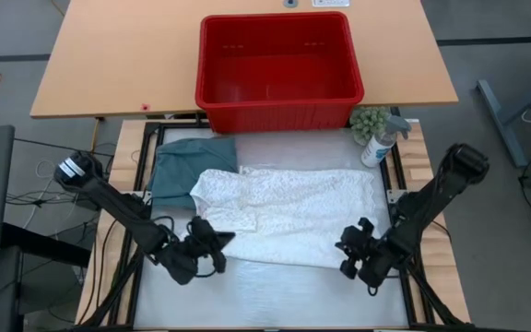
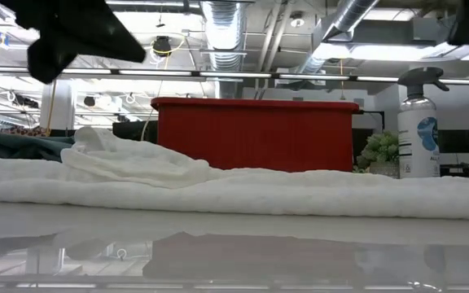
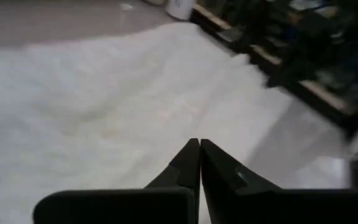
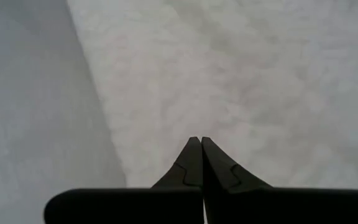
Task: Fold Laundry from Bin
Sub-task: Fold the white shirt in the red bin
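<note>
The red bin (image 1: pixel 277 69) at the top centre looks empty. The white garment (image 1: pixel 289 214) lies spread mid-frame, teal garment (image 1: pixel 187 166) at its left. Left gripper (image 1: pixel 221 242) and right gripper (image 1: pixel 347 247) have jaws pressed together, at its lower edge.

The bin (image 1: pixel 277 69) stands at the far edge of the work table (image 1: pixel 275 295), in the middle. Just beside its right corner stand a small plant (image 1: pixel 369 121) and a spray bottle (image 1: pixel 379 141). In front of the bin a garment (image 1: pixel 284 212) lies spread flat across the table. A second garment (image 1: pixel 190 166) lies folded at the far left, partly under the first one. The left gripper (image 1: pixel 218 242) is at the near left corner of the spread garment, and the right gripper (image 1: pixel 347 247) is at its near right corner.
</note>
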